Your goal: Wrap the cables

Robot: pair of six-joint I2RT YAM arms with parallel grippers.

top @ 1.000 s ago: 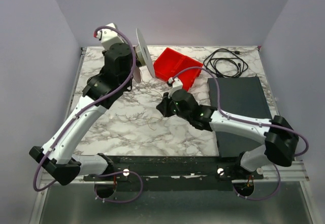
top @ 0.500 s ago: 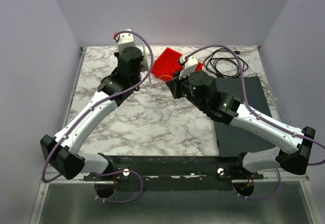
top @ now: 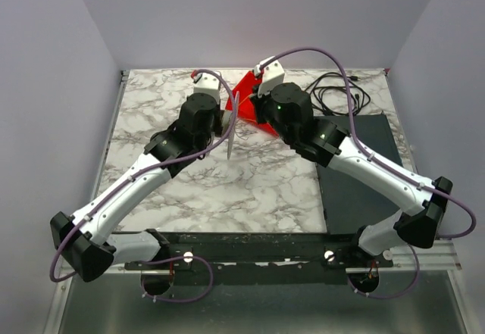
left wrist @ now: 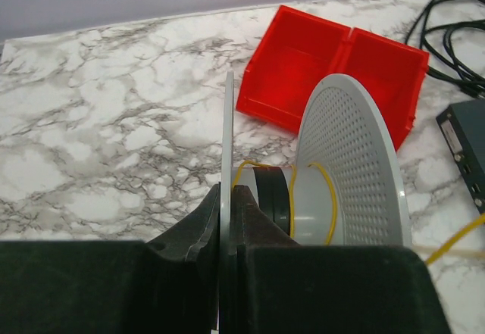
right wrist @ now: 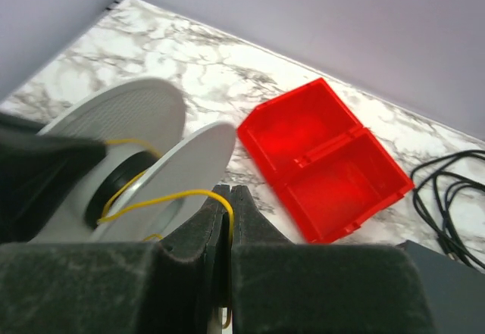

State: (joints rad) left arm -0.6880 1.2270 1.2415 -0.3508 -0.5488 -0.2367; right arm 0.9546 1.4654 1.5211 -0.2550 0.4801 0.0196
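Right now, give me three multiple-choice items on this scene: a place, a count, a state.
1. Where is the bin relative to the spool?
A) beyond it, toward the far wall
B) on its near side
C) under it
2. How many compartments has the bin?
A) one
B) two
C) four
3. The right gripper is:
A) open, empty
B) shut on the bin rim
C) shut on the wire
Answers: 1 A, the wrist views show it behind the spool; 2 B, one divider splits it; 3 C, the yellow strand runs into its closed jaws.
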